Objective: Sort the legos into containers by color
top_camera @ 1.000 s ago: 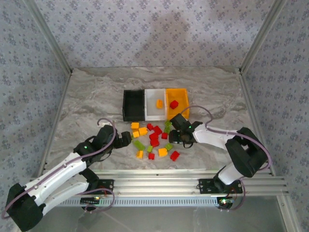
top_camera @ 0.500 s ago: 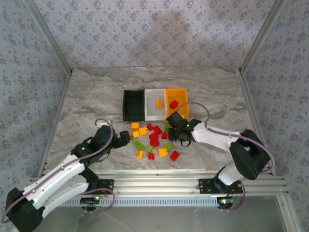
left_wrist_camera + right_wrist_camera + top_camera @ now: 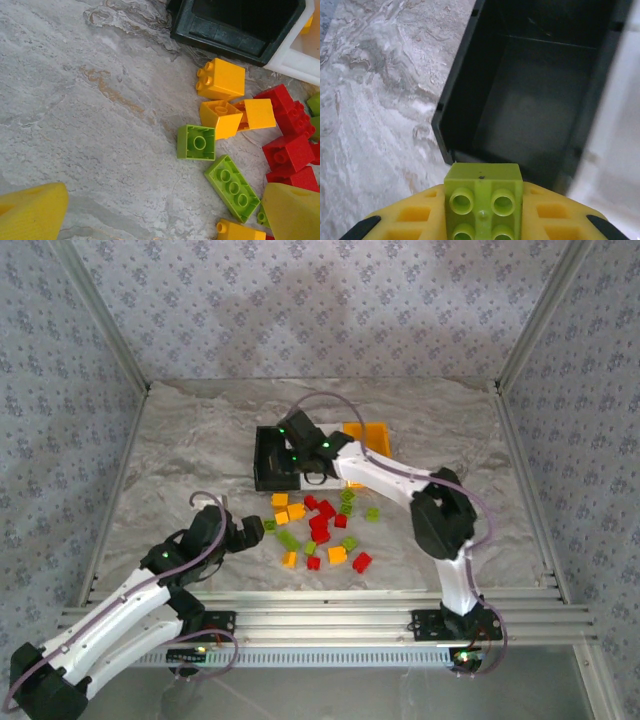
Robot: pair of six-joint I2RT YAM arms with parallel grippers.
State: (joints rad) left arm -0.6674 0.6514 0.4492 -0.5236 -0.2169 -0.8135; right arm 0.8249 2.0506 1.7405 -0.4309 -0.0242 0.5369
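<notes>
The small lime green studded plastic brick [image 3: 483, 185] sits pinched between the yellow fingers of the right gripper [image 3: 483, 212], studs towards the wrist camera, just short of the near rim of the black open-top plastic bin [image 3: 462, 80]. The bin's floor beyond it looks bare (so green seems meant for it). From above, that right gripper [image 3: 297, 452] hangs over the black bin [image 3: 258, 468], its arm stretched across the white bin [image 3: 322, 480] beside it.

The risk is in the release. Judged from the wrist view, the brick is nearer the rim than the middle, so letting go here could clip the wall and bounce the brick out onto the marbled tabletop [image 3: 180, 460]. The hold also looks to be at the very finger ends, so a jolt could twist the brick loose, or it may cling to one finger.

Nearer than the black bin lies the loose heap of red, lime and yellow-orange bricks [image 3: 320, 530]. To the near left of the bin the left gripper [image 3: 160, 212] hovers low with jaws wide and empty; closing there would meet only air.
</notes>
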